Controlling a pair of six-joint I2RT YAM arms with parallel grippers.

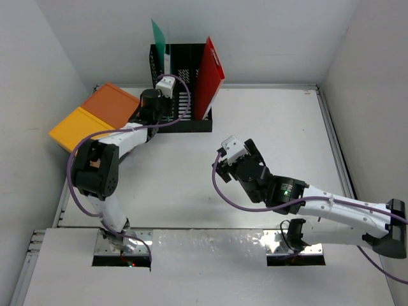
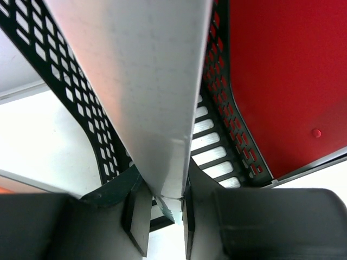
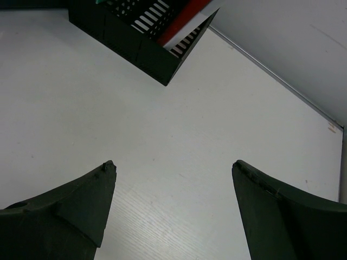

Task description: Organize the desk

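Left gripper [image 2: 161, 210] is clamped on the edge of a pale grey folder [image 2: 141, 81]. Both pads [image 2: 135, 214] are pressed flat on it with no gap. The folder stands nearly upright and leans against the black mesh file rack [image 2: 223, 122]. Which slot it sits in can't be told from the wrist view.

A red folder [image 2: 282, 76] is in the rack's right compartment, tilted, and apart from the grey one. In the top view a green folder [image 1: 157, 33] sticks up from the rack's left end.

The left arm reaches across to the rack's front left. The orange-yellow drawer box [image 1: 95, 116] sits just beside it at the desk's far-left corner, overhanging the rim.

Right gripper [image 3: 173, 203] has its fingers [image 3: 70, 211] spread wide and is holding nothing. It hovers over bare surface near mid-desk, well apart from the rack, and the rack's near right corner shows at the top of its wrist view.

The desk [image 1: 274, 121] is the white tabletop filling the cell. The rack stands at its far edge, roughly centre-left, and the arm bases are at the near edge.
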